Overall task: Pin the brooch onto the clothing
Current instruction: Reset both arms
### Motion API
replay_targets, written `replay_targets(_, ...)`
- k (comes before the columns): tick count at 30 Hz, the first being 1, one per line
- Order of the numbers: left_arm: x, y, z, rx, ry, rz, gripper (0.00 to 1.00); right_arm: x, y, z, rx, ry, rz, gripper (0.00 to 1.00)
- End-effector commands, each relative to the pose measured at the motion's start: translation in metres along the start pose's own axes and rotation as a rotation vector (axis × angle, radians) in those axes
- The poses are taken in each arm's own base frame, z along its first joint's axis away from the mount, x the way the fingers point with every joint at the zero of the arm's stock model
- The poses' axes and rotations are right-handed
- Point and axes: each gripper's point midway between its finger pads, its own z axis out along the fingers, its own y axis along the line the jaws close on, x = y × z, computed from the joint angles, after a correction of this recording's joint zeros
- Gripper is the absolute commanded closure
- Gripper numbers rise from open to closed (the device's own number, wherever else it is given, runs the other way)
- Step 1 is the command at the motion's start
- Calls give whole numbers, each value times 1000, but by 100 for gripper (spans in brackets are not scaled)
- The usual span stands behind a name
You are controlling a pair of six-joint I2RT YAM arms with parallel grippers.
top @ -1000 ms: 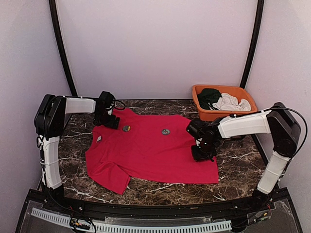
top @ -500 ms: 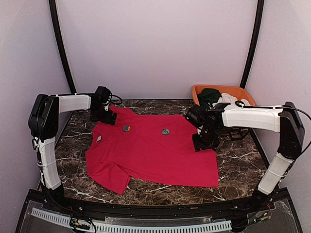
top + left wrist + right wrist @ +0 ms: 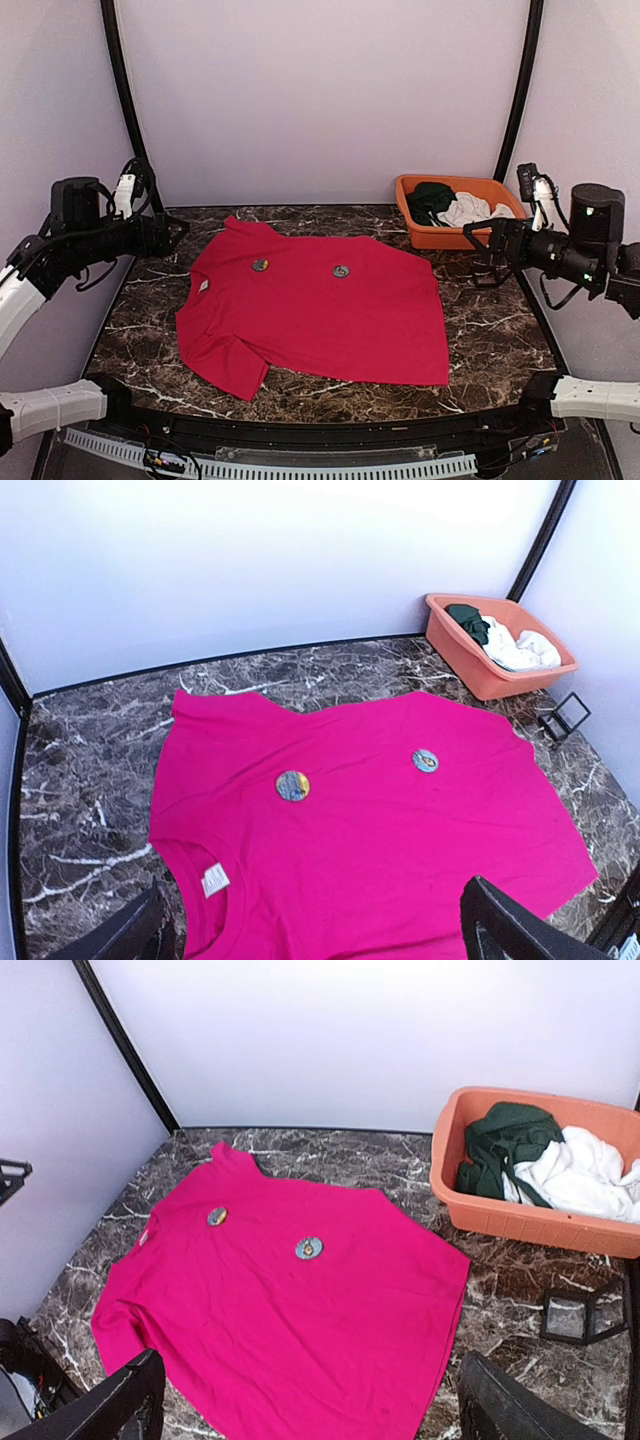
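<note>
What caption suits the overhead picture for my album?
Red T-shirt spread flat on a marble table, two round brooches on it, left arm and right arm held clear.

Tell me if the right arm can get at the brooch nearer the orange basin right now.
Probably yes: that brooch lies uncovered on the red T-shirt, the right gripper is open, and nothing stands between them.

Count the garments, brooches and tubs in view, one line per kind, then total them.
Garments: 3, red T-shirt, dark green garment, white garment
Brooches: 2, collar-side brooch, centre brooch
Tubs: 1, orange tub
Total: 6
</note>
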Motion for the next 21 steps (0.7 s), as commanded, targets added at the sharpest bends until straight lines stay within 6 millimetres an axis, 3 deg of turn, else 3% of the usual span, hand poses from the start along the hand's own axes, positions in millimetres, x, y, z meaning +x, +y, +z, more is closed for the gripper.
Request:
replay_targets(1, 54, -7, -19, 65, 61, -24, 1, 8, -9, -1, 18, -39, -34, 1)
replay_targets(2, 51, -8, -32, 72, 17, -14, 1, 10, -11, -2, 25, -39, -30, 1)
replay_targets(6, 64, -9, -48, 78, 5, 14, 1, 16, -14, -3, 26, -46, -13, 1)
replay_targets(9, 75, -7, -50, 72, 34, 18, 1, 14, -15, -14, -1, -96, 10, 1)
replay_targets(15, 69, -12, -45, 102, 13, 23, 1, 4, -16, -43, -51, -184, 41, 1)
replay_targets(21, 71, -7, -45, 76, -1, 10, 1, -1, -26, -53, -11, -213, 59, 1)
